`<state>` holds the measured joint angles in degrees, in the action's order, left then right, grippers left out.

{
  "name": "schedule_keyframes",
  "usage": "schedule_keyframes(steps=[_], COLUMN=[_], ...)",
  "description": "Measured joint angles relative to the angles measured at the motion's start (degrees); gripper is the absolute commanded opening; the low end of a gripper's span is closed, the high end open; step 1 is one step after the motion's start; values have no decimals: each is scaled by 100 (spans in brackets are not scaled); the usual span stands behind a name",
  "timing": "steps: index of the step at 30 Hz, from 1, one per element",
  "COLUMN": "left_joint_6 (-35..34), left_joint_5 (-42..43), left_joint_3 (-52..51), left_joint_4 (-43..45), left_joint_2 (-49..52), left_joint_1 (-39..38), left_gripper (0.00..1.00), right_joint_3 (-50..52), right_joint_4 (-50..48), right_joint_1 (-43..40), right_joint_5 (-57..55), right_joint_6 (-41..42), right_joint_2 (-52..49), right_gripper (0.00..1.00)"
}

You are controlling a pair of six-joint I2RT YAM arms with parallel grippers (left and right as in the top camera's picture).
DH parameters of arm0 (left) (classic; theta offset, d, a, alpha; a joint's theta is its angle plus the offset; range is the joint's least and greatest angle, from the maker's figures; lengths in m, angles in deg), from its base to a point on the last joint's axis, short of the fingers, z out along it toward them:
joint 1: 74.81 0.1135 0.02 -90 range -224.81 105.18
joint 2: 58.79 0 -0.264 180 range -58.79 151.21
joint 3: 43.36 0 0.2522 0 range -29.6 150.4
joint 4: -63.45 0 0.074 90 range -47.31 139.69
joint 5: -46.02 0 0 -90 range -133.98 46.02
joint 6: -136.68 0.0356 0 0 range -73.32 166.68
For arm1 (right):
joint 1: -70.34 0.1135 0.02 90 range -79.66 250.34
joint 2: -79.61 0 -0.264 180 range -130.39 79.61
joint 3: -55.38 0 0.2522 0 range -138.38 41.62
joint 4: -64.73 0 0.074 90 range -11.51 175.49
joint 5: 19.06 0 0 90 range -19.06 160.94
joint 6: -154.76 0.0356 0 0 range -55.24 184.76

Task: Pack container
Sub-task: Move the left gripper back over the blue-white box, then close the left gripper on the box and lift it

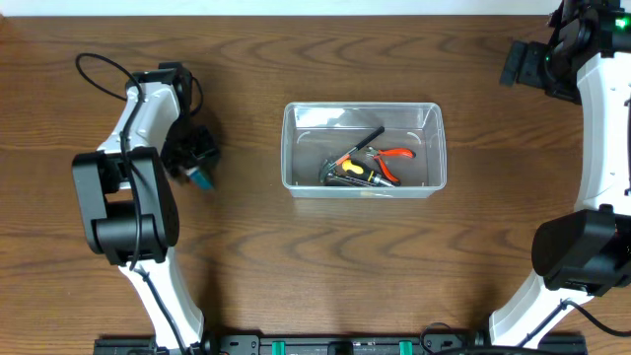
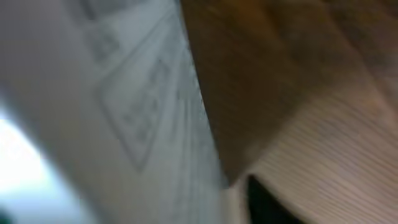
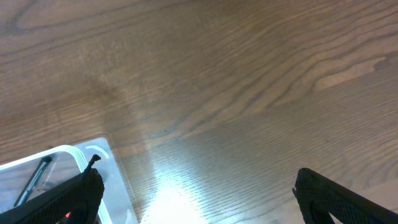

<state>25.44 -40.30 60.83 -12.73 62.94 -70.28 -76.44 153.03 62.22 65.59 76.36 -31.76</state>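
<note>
While the arms hang back at either side, the container [image 1: 311,128] sits in the middle of the table [image 1: 296,266], well apart from both grippers. It holds a heap of hand tools, and they're bunched toward its near wall: red-handled pliers [image 1: 394,155], a yellow-and-black screwdriver [image 1: 353,170] touching them, and a slim black tool [image 1: 367,137] lying slantwise over the pile. The right wrist camera catches just one rounded corner of the bin at lower left, with that slim black tool showing through the clear wall. The right gripper [image 3: 198,180] hovers over bare wood, its black fingers [image 3: 74,199] spread wide with nothing between them. On the left side, the left gripper [image 1: 197,163] is low by the table with a small blue thing [image 1: 200,179] at its tip; whether its fingers are apart or clamped, I cannot tell. Its camera is about half filled by a blurred white surface [image 2: 112,112] with faint grey printing, too smeared to read.
</note>
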Motion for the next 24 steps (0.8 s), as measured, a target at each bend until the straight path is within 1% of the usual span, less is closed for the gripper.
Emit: schedule_keyframes(steps=[5,6,8,17,21,24], left_joint_6=[-2,-2,-26,0,0,44], left_joint_5=[155,177,175,308,348,413], left_joint_3=[13,13,15,20,22,33], left_joint_4=[46,39,-7,-184,-59,157], left_joint_2=[-61,-63,-70,-258,-855,-1687], left_joint_1=[57,70,111,289,291,284], left_gripper=[18,13,12,12,12,12], right_joint_3=[0,0,0,0,0,0], right_joint_4=[0,0,0,0,0,0], right_joint_1=[0,0,0,0,-2,-2], right_joint_5=[0,0,0,0,0,0], right_joint_6=[0,-2,0,0,-2,-2], right_joint_2=[0,0,0,0,0,0], right_gripper=[99,99,99,99,99,99])
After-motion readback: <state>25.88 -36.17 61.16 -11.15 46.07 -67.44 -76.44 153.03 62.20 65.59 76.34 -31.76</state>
